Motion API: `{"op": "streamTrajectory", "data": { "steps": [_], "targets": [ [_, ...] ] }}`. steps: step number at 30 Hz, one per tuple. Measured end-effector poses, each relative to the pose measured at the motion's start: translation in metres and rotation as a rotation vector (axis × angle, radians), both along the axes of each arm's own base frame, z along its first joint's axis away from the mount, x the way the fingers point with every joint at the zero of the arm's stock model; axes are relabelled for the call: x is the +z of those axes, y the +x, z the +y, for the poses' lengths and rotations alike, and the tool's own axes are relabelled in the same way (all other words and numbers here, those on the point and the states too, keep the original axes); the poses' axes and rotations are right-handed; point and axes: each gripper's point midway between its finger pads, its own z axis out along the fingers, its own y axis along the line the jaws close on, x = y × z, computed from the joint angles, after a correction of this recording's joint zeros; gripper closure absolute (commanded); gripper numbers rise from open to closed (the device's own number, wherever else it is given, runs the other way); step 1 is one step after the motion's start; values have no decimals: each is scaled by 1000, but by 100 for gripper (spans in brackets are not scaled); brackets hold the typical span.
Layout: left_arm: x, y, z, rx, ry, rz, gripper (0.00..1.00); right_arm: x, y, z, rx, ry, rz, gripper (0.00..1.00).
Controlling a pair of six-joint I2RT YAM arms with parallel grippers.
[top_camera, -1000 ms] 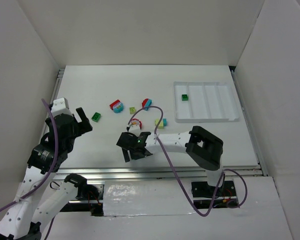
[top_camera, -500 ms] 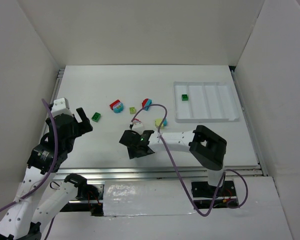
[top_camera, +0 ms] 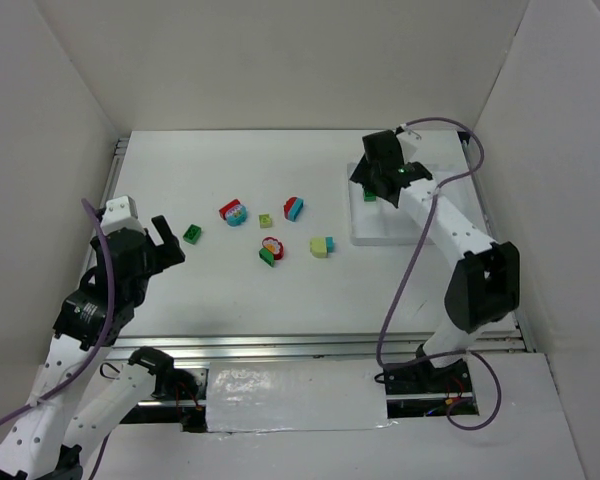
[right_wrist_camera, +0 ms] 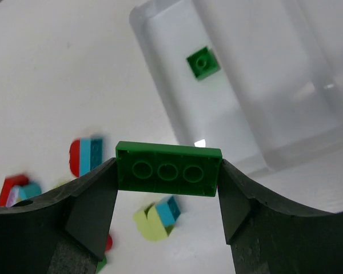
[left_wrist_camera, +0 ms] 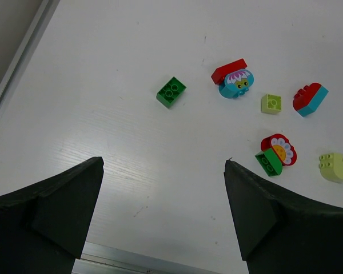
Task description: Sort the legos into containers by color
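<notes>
Now, the dark green brick (right_wrist_camera: 168, 169) is pinched lengthwise between the right gripper (right_wrist_camera: 167, 171) fingers, its underside with three round sockets turned to the wrist camera. The jaws stand part closed, pressed against both short ends of it. From above, that gripper hangs over the left end of the white tray (top_camera: 420, 238), right by the leftmost compartment, and the brick is up in the air, not resting on anything.

Down in that leftmost compartment sits one small dark green piece (right_wrist_camera: 203, 63), flat on the floor, underside up. The other three compartments show nothing but white plastic.

Out on the table (top_camera: 210, 290), the loose ones are spread left of the tray. Nearest it are a yellow-green and teal pair (top_camera: 322, 246) and a red and teal pair (top_camera: 294, 208). Then comes a tiny yellow-green brick (top_camera: 266, 220), then a red piece on a teal one with a printed face (top_camera: 234, 212). Lower down, a red flower piece leans against a green brick (top_camera: 271, 250) – touching. Furthest left lies a lone dark green brick (top_camera: 193, 233), well apart from the rest.

Over on that side the left gripper (left_wrist_camera: 163, 171) hovers above bare table with its jaws spread wide, holding nothing – the lone green brick lies just beyond its fingertips.
</notes>
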Motion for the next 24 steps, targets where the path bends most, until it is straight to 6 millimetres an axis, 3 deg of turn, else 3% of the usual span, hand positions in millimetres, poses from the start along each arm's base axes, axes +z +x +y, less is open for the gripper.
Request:
{"op": "streamTrajectory", "data": {
  "steps": [3, 6, 8, 11, 14, 16, 18, 23, 24],
  "targets": [
    [2, -1, 1, 1, -3, -9, 1, -11, 39, -19, -59, -24, 29, 100],
    [3, -2, 1, 1, -4, -14, 1, -43, 71, -21, -71, -46, 100, 99],
    [2, -1, 0, -3, -3, -8, 0, -69, 80, -21, -65, -54, 158, 96],
    [0, 0, -2, -7, 1, 2, 1, -99, 72, -23, -54, -67, 246, 89],
    [-1, 1, -2, -7, 3, 6, 1, -104, 68, -23, -49, -70, 270, 75],
    [-1, 1, -2, -7, 2, 6, 0, -102, 70, -22, -49, -68, 263, 43],
    [-1, 1, -2, -7, 3, 7, 1, -102, 70, -22, -49, -69, 264, 26],
    [-2, 1, -1, -3, 5, 9, 0, -102, 70, -22, -46, -71, 264, 19],
    [-1, 1, 0, 1, 6, 7, 0, -102, 70, -22, -46, -71, 264, 11]
  ]
}}
